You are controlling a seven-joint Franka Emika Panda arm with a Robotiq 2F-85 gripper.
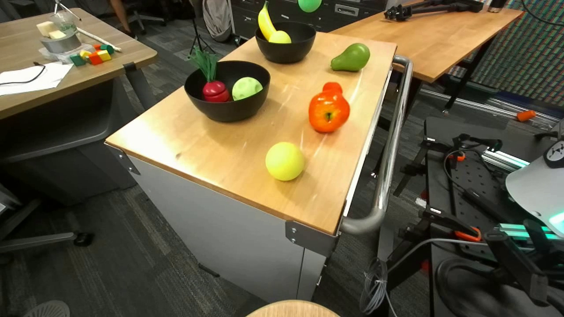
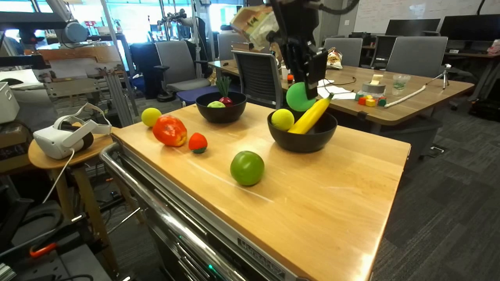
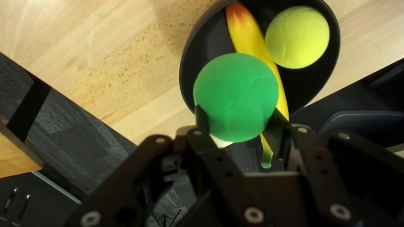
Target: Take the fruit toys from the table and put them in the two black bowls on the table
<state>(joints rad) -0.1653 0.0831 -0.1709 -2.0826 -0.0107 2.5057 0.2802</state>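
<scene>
bowls (image 1: 231,112): black
banana (image 3: 249,39): yellow, orange-red tip, green end
held ball (image 3: 236,94): green
table ball (image 1: 285,161): yellow
pear (image 1: 352,57): green
big fruit (image 2: 169,130): orange-red, yellow patch
small fruit (image 2: 198,141): orange-red, green base
radish (image 1: 216,91): red, green leaves
tabletop (image 3: 107,77): tan, brown-speckled

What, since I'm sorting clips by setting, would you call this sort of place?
Probably an office, perhaps doubling as a lab: in an exterior view, a whiteboard and grey chairs suggest the office; a white headset hints at the lab.
</scene>
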